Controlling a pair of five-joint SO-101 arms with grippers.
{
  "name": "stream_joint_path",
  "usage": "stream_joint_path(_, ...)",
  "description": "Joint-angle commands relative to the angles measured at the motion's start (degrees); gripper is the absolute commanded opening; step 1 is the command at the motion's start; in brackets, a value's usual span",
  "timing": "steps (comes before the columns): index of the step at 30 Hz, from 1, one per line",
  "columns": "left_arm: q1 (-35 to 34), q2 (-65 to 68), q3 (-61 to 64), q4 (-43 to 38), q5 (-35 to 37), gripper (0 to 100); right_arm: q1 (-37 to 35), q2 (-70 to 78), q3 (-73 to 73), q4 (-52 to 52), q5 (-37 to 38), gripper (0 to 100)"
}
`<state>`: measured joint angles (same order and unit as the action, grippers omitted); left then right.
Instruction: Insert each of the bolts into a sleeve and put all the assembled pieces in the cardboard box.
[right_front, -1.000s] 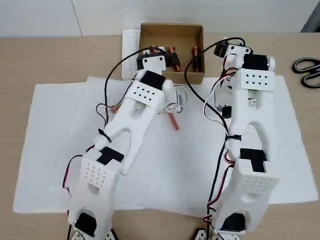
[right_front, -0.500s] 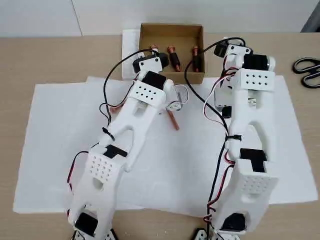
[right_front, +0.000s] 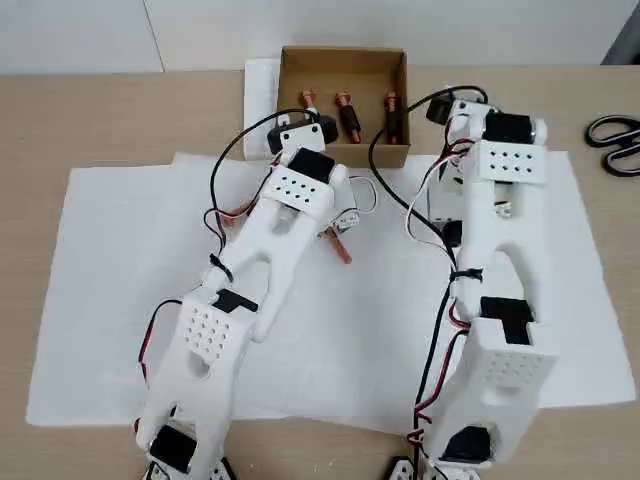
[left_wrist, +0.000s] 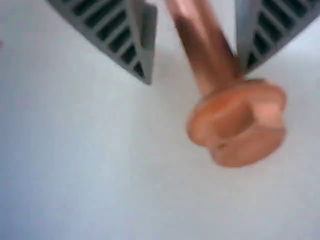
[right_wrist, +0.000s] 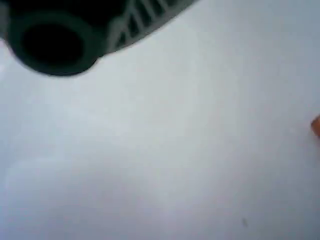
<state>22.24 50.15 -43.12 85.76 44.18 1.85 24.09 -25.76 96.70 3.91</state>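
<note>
The left hand (left_wrist: 195, 75) hangs low over the white paper sheet (right_front: 130, 300) that covers the middle of the light wooden desk (right_front: 100, 110). Its two grey ribbed fingers (left_wrist: 125, 35) stand wide apart. The copper-coloured metal bolt (left_wrist: 225, 110) lies between them on the sheet. Its shaft is close against one finger and a clear gap is left to the other, so the left hand is around the bolt and does not clamp it. The wide flanged head of the bolt points away from the hand. In the high view this bolt (right_front: 341, 245) lies just beside the end of the left arm, near the middle of the sheet and a little in front of the brown cardboard box (right_front: 340, 50). The box stands at the far edge of the sheet, between the ends of the two arms. In it lie three assembled pieces (right_front: 347, 117), side by side and apart from each other, each one a copper bolt in a dark sleeve. The right hand (right_wrist: 100, 40) holds the black cylindrical sleeve (right_wrist: 50, 45) above the sheet, closed on it, with the round opening of the sleeve turned to the wrist camera and a ribbed finger (right_wrist: 145, 20) against its side. A pair of black-handled scissors (right_front: 615, 140) lies on the bare desk, well apart from the box, beyond the right arm.
</note>
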Motion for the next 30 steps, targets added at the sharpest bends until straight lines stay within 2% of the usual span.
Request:
stream_joint_path(1, -0.53, -0.62, -3.82, -0.44, 0.09, 7, 0.48, -3.82, 0.26, -0.04, 0.62, 0.4)
stream_joint_path(4, -0.35, -0.62, -5.85, -0.35, 0.00, 0, 0.57, -4.09, 0.26, -0.04, 0.62, 0.4)
stream_joint_path(14, -0.18, -0.62, -12.88, 6.77, -0.70, 1, 0.57, -4.18, 0.26, -0.04, 0.62, 0.4)
stream_joint_path(20, -0.53, -0.70, -25.01, 14.24, -9.14, 1, 0.57, -4.35, 0.26, -0.04, 0.62, 0.4)
stream_joint_path(23, -1.67, -0.79, -30.20, 14.68, -13.98, 1, 0.40, -4.79, 0.00, 0.04, 0.62, 0.4)
stream_joint_path(30, -3.69, -7.74, -34.68, 14.77, -15.30, 1, 0.40, -17.71, 0.26, 0.40, 0.62, 0.4)
